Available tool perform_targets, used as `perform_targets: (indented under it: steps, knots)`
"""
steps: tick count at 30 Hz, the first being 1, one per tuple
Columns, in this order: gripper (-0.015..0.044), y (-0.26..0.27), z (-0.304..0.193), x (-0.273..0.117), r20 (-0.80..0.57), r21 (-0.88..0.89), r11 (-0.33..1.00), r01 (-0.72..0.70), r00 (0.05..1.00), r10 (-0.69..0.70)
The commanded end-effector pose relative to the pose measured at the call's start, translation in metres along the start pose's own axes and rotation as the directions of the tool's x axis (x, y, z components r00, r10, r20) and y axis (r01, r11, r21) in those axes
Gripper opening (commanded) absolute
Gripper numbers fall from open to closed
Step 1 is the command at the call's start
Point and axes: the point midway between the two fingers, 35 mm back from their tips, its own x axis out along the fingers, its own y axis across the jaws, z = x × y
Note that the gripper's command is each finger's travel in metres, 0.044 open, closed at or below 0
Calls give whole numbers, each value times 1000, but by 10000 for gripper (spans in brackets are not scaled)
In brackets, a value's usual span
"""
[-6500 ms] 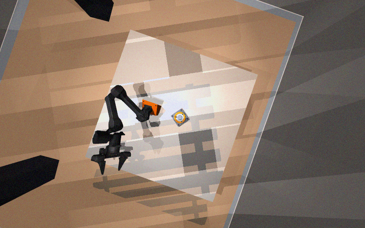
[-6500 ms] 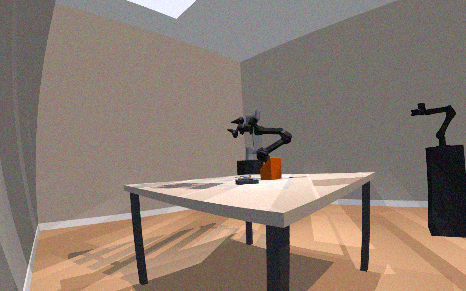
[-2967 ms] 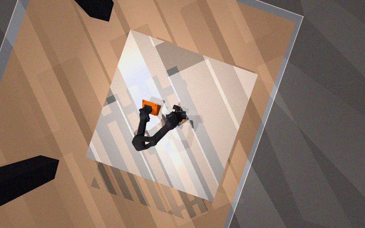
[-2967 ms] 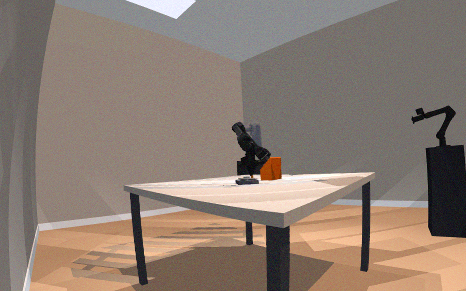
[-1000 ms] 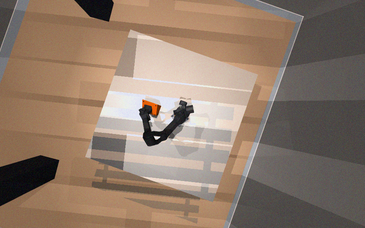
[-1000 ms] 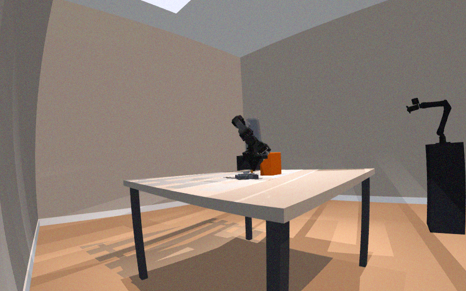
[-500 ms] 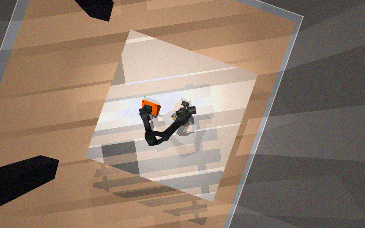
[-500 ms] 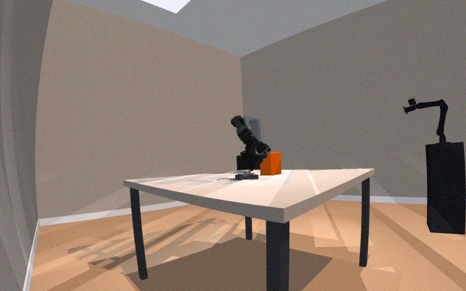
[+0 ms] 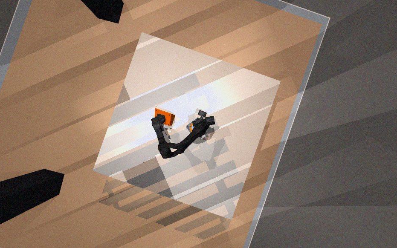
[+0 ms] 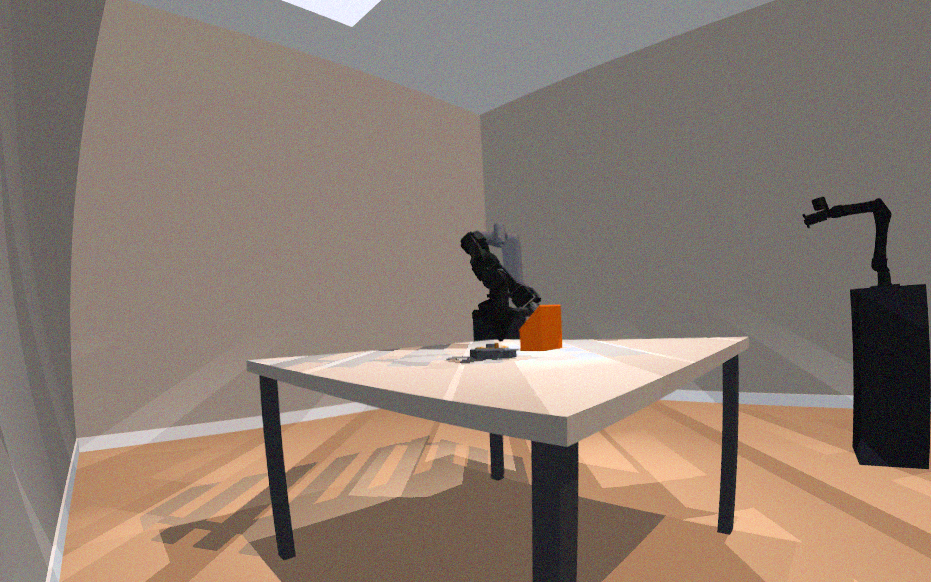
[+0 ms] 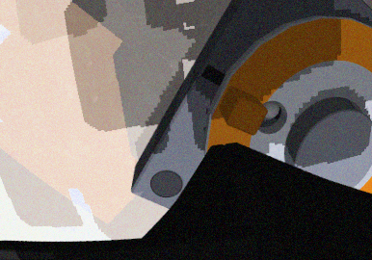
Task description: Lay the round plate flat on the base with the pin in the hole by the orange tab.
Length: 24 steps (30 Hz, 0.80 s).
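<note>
The round plate (image 11: 289,43) (image 9: 192,127), grey with an orange ring, sits around the dark post (image 11: 332,137) on the dark grey base (image 11: 180,144) (image 10: 490,354). In the wrist view its orange tab (image 11: 243,111) points left. Beside the tab, a light rounded pin top (image 11: 273,110) shows inside the hole (image 11: 275,125). Whether the plate lies fully flat is hard to tell. My gripper (image 11: 224,158) (image 10: 500,337) is shut and empty, its black tip just below the tab in the wrist view. Contact with the plate cannot be told. The gripper hides the plate's lower part.
An orange block (image 9: 163,116) (image 10: 541,327) stands by my arm's base on the pale table (image 9: 240,92) (image 10: 599,368). Another black arm (image 10: 881,231) stands on a black pedestal (image 10: 890,375) away from the table. Striped shadows cross the table and floor.
</note>
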Motion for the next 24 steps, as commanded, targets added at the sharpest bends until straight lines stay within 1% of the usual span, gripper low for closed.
perform_targets:
  steps: [1, 3, 6, 7, 8, 24]
  knots:
    - [0, 1, 2, -21, 10, 4, 1000, -6, 1000, 6]
    - [0, 0, 0, -34, 9, 4, 1000, -6, 1000, 6]
    - [0, 1, -3, -38, 9, 4, 1000, -6, 1000, 6]
    - [0, 2, -3, -38, 9, 4, 1000, -6, 1000, 6]
    - [0, 3, -3, -29, 5, -8, 1000, 1, 1000, -1]
    - [0, 3, -3, -29, 5, -8, 1000, 1, 1000, -1]
